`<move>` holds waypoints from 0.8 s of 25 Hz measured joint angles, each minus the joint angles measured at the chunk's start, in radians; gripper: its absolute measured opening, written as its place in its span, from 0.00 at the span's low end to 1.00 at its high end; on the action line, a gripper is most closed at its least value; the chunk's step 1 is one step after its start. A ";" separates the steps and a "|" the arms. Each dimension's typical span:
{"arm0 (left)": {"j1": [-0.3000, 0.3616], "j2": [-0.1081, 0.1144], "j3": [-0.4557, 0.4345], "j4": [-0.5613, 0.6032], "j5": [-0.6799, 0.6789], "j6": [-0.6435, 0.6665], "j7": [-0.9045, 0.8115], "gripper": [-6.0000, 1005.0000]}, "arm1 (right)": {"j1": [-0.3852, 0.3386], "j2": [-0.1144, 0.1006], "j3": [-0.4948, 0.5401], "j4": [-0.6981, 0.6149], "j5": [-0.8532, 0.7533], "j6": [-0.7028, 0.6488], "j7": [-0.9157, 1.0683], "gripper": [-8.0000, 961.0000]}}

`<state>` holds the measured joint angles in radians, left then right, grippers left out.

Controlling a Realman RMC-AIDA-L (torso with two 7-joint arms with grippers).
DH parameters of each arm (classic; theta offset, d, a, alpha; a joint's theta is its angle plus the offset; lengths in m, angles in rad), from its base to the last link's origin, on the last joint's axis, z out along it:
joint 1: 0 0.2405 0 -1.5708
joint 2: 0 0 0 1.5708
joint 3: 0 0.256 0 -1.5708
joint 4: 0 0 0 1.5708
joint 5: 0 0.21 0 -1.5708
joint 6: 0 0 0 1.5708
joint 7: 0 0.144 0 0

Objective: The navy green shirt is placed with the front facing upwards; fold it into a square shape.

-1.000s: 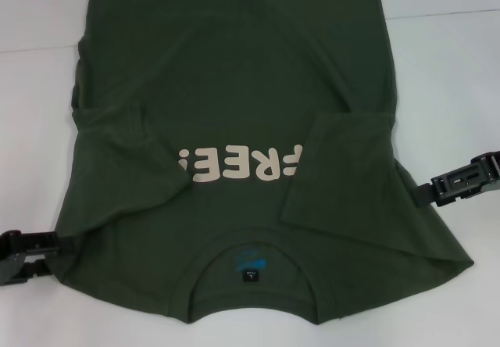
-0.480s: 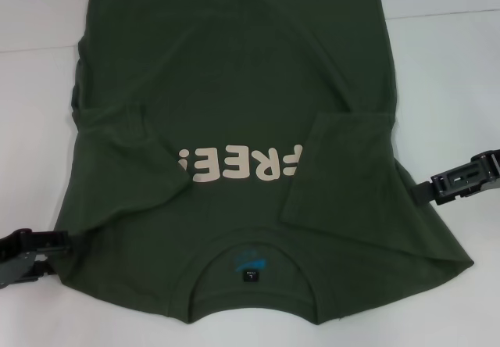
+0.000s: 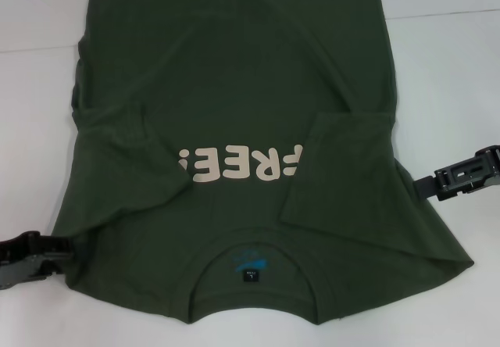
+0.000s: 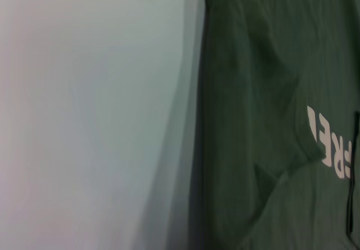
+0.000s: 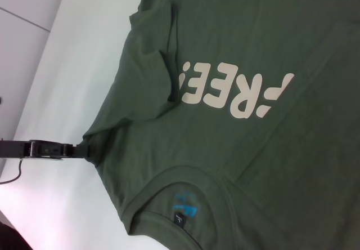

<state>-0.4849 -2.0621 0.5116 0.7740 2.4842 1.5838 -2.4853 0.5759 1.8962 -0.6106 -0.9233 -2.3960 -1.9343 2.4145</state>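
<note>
Now the shirt [image 3: 234, 105] lies flat on the white table [image 3: 445, 73], front up, with both short sleeves folded in over the chest so that their edges partly cover the ends of the cream lettering [image 3: 238, 165]. Its collar [image 3: 248, 265], with a blue print and a black label inside, is the end nearest the robot, and the body runs away toward the far side of the table. At the shirt's edge near the collar end sits the left claw [image 3: 58, 247]; its dark tip meets the cloth at the shoulder fold, and the right wrist view shows that same tip [image 5: 79, 150] right against the fabric edge. Whether its fingers are parted or closed, or pinching the cloth at all, cannot be told, since they show only as one dark mass. Across the shirt from it, the right claw [image 3: 426, 186] hangs just off the opposite side, level with the lettering, its tip pointing in at the folded sleeve [image 3: 344, 167] and close to the cloth; contact cannot be made out, and its opening cannot be told either. Beside the left claw, the left wrist view shows only bare table next to the shirt's long edge [image 4: 202, 120], with part of the lettering farther in.
</note>
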 joint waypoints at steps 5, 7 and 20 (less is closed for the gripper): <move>-0.006 0.001 0.008 -0.001 -0.002 0.005 0.000 0.42 | 0.002 0.000 0.006 0.000 0.001 -0.007 0.000 0.85; -0.007 0.002 0.007 0.000 -0.003 0.006 0.000 0.35 | 0.002 0.000 0.006 0.000 0.001 -0.008 0.000 0.85; -0.005 0.009 0.001 -0.001 0.002 0.013 0.014 0.04 | -0.006 0.003 0.009 0.000 0.000 -0.009 -0.013 0.85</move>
<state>-0.4903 -2.0533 0.5122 0.7735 2.4862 1.5966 -2.4713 0.5698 1.8995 -0.6011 -0.9235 -2.3960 -1.9432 2.4013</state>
